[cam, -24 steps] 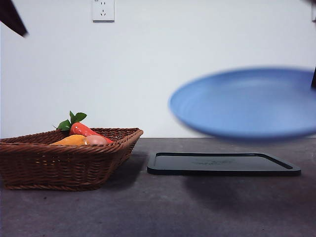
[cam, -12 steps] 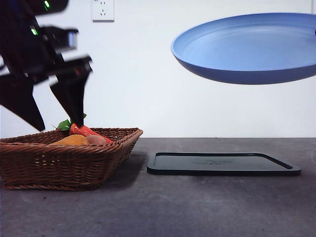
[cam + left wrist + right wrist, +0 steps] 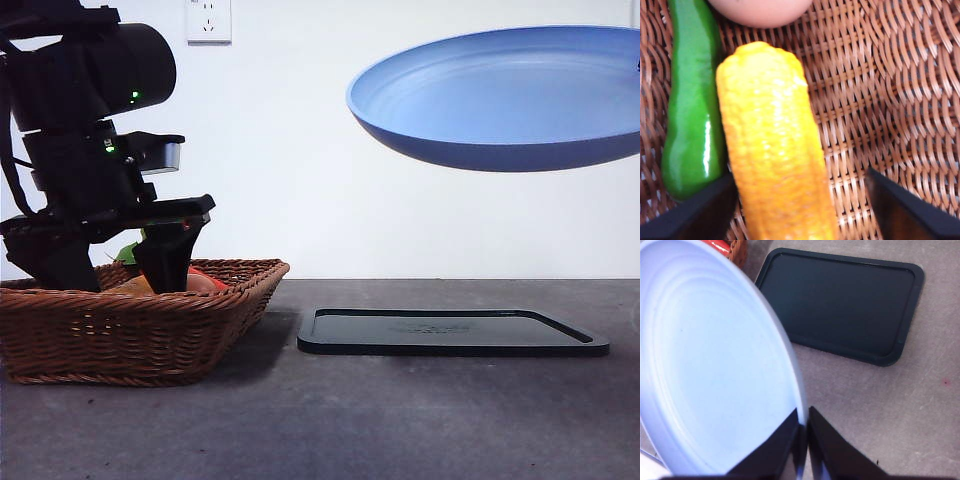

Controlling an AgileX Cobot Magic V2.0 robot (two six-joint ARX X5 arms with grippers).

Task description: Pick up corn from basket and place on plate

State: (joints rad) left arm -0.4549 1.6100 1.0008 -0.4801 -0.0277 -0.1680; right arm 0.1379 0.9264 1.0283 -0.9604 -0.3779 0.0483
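The corn (image 3: pixel 775 150) lies in the brown wicker basket (image 3: pixel 880 75), an orange-yellow bumpy cob. My left gripper (image 3: pixel 799 180) is open and straddles it, one jaw on each side, neither visibly pressing on it. In the front view that gripper (image 3: pixel 112 270) reaches down into the basket (image 3: pixel 150 330) at the left and partly hides the cob. The light-blue plate (image 3: pixel 500 90) hangs tilted high at the right, above the table. My right gripper (image 3: pixel 804 427) is shut on the plate's rim (image 3: pixel 715 365).
A flat black tray (image 3: pixel 450 330) lies on the grey table right of the basket, below the plate. In the basket a green vegetable (image 3: pixel 690 100) lies alongside the corn, a pinkish egg-shaped thing (image 3: pixel 760 7) sits past its end, and a carrot (image 3: pixel 212 281) peeks out.
The left arm has come down from the top left corner into the basket, around the corn. The plate rose a second ago and has held still since.
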